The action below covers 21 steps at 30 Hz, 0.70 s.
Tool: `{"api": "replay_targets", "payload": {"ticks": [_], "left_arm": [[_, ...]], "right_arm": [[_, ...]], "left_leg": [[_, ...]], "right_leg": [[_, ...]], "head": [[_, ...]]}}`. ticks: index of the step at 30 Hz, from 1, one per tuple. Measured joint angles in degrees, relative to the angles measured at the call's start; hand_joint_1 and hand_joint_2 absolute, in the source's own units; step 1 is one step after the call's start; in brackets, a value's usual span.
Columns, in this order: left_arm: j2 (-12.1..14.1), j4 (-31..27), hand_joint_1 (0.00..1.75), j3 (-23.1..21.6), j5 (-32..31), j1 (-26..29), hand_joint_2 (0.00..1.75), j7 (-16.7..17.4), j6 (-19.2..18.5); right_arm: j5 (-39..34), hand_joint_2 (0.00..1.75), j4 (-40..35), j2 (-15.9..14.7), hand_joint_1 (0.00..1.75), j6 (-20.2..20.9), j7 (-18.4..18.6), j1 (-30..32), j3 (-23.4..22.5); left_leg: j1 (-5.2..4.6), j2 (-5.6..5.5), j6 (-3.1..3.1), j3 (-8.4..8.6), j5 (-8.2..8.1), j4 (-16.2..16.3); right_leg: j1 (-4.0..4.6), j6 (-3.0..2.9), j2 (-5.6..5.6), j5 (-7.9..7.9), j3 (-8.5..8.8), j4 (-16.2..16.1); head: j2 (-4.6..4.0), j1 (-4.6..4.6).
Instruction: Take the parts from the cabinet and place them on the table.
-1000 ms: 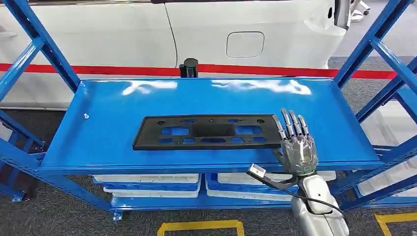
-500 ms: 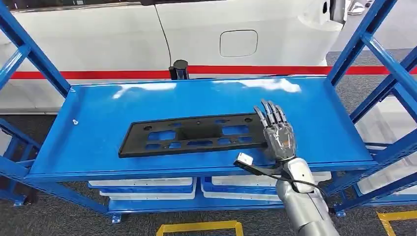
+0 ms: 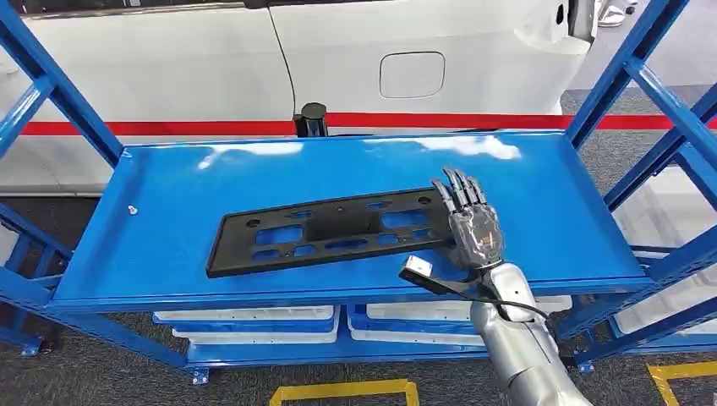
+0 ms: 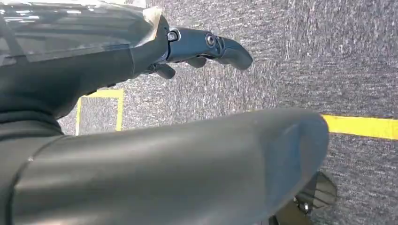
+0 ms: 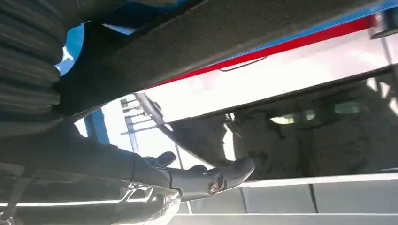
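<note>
At the near right end of the blue shelf [image 3: 169, 182], the right hand [image 3: 470, 227] lies with fingers stretched over the end of the black plate [image 3: 325, 232], which reaches away to that hand's left, skewed across the shelf. Whether the thumb has got under the edge is hard to tell, so the grasp may be none. Held by one end only, the long plate could swing, slip free or catch a blue upright. The left hand [image 4: 206, 47] hangs low over grey carpet, holding nothing
</note>
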Motion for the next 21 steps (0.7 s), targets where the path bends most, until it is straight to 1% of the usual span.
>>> {"api": "replay_targets", "payload": {"ticks": [2, 9, 10, 11, 13, 14, 16, 18, 19, 20, 21], "left_arm": [[-0.07, 0.00, 0.00, 0.00, 0.00, 0.00, 0.00, -0.09, 0.48], [-0.28, 0.00, 0.00, 0.02, 0.09, 0.00, 0.00, -0.20, 1.14], [-0.33, 0.00, 0.00, 0.02, 0.09, 0.00, 0.00, -0.17, 1.18], [-0.35, 0.00, 0.00, 0.02, 0.09, 0.00, 0.00, -0.17, 1.22], [-0.39, 0.00, 0.00, 0.02, 0.20, 0.00, 0.00, -0.17, 1.38], [-0.39, 0.00, 0.00, 0.02, 0.28, 0.00, 0.00, -0.17, 1.42], [-0.46, 0.00, 0.00, 0.07, 0.44, 0.01, 0.00, -0.17, 1.81], [-0.52, 0.00, 0.00, 0.11, 0.44, 0.01, 0.00, -0.20, 1.90], [-0.57, 0.00, 0.00, 0.11, 0.44, 0.01, 0.00, -0.22, 1.92], [-0.59, 0.00, 0.00, 0.13, 0.44, 0.01, 0.00, -0.26, 1.94], [-0.61, 0.00, 0.00, 0.13, 0.44, 0.01, 0.00, -0.28, 2.01]], "right_arm": [[-0.48, 1.75, 1.05, 0.22, 0.00, 0.00, -0.79, -0.82, 0.37], [-0.55, 1.75, 6.01, 1.09, 0.00, -0.11, -0.46, -4.37, 1.01], [-0.54, 1.75, 6.47, 1.11, 1.03, -0.13, -0.46, -4.61, 1.01], [-0.57, 1.75, 6.77, 1.18, 1.62, -0.13, -0.46, -4.81, 1.01], [-0.59, 1.75, 7.65, 1.25, 1.71, -0.13, -0.31, -5.25, 1.01], [-0.61, 1.75, 7.95, 1.25, 1.68, -0.13, -0.31, -5.38, 1.01], [-0.74, 1.75, 9.07, 1.35, 1.69, -0.13, -0.35, -6.00, 1.01], [-0.72, 1.75, 9.83, 1.44, 1.75, -0.13, -0.46, -6.40, 0.98], [-0.66, 1.75, 10.16, 1.49, 1.71, -0.15, -0.46, -6.56, 0.98], [-0.46, 1.75, 10.38, 1.51, 1.73, -0.15, -0.40, -6.66, 0.94], [-0.24, 1.75, 10.56, 1.53, 1.69, -0.15, -0.31, -6.76, 0.87]], "left_leg": [[-0.02, 0.00, 0.00, 0.00, 0.00, 0.00], [-0.03, 0.01, 0.01, 0.02, -0.01, 0.01], [-0.03, 0.01, 0.01, 0.03, -0.01, 0.01], [-0.03, 0.01, 0.01, 0.03, -0.01, 0.01], [-0.03, 0.02, 0.01, 0.03, -0.01, 0.01], [-0.03, 0.03, 0.01, 0.02, -0.01, 0.01], [-0.03, 0.06, 0.01, 0.05, -0.01, 0.01], [-0.03, 0.09, 0.01, 0.09, -0.01, 0.01], [-0.03, 0.10, 0.01, 0.12, -0.01, 0.01], [-0.03, 0.10, 0.01, 0.14, -0.01, 0.01], [-0.03, 0.10, 0.01, 0.16, -0.01, 0.01]], "right_leg": [[-0.03, 0.00, 0.00, 0.00, 0.00, -0.01], [-0.05, 0.00, 0.00, 0.00, -0.01, -0.01], [-0.05, 0.00, 0.00, 0.00, 0.00, -0.01], [-0.05, 0.00, 0.00, 0.00, 0.01, -0.01], [-0.05, 0.00, 0.01, 0.00, 0.00, -0.01], [-0.05, 0.00, 0.01, 0.00, 0.01, -0.01], [-0.05, 0.00, 0.03, 0.00, 0.03, -0.01], [-0.05, 0.00, 0.06, 0.00, 0.07, -0.01], [-0.05, 0.00, 0.07, 0.01, 0.09, -0.01], [-0.05, 0.00, 0.07, 0.01, 0.12, -0.01], [-0.05, 0.00, 0.07, 0.01, 0.13, -0.01]], "head": [[0.00, 0.00], [0.00, -0.02], [0.00, 0.00], [0.00, 0.00], [0.00, 0.00], [0.00, 0.00], [0.00, 0.00], [0.00, 0.00], [0.00, 0.00], [0.00, 0.00], [0.00, 0.00]]}}
